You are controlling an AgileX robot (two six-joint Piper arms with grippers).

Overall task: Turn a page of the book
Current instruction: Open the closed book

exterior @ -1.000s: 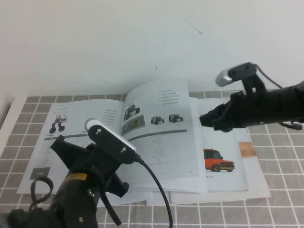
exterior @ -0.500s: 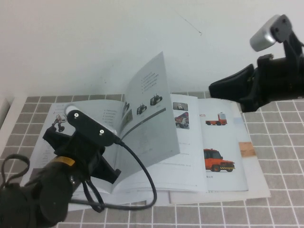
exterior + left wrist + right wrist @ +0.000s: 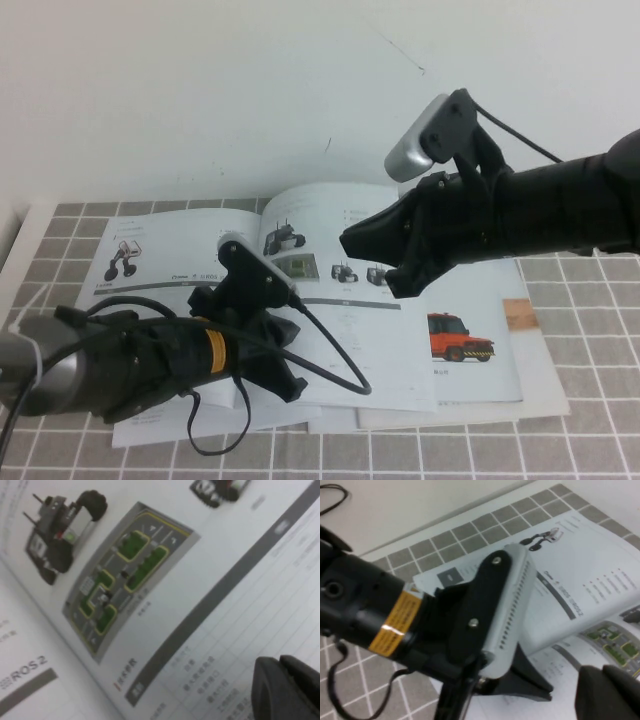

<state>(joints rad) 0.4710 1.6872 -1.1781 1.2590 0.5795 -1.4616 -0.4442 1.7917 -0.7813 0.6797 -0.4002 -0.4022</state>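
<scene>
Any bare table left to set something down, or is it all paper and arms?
Bare tiles: right of the truck booklet, and the front-right strip below the loose sheets. Crowded middle: left gripper low over the book, right gripper above its right-hand page.

Grey-tiled table [image 3: 590, 400] carries the book [image 3: 340, 320], truck booklet [image 3: 470, 330]

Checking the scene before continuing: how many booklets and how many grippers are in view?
Booklets: 2, the book and the red-truck booklet partly under it.
Grippers: 2, left gripper over the book's near edge, right gripper above its right-hand page.
Total: 4.
</scene>
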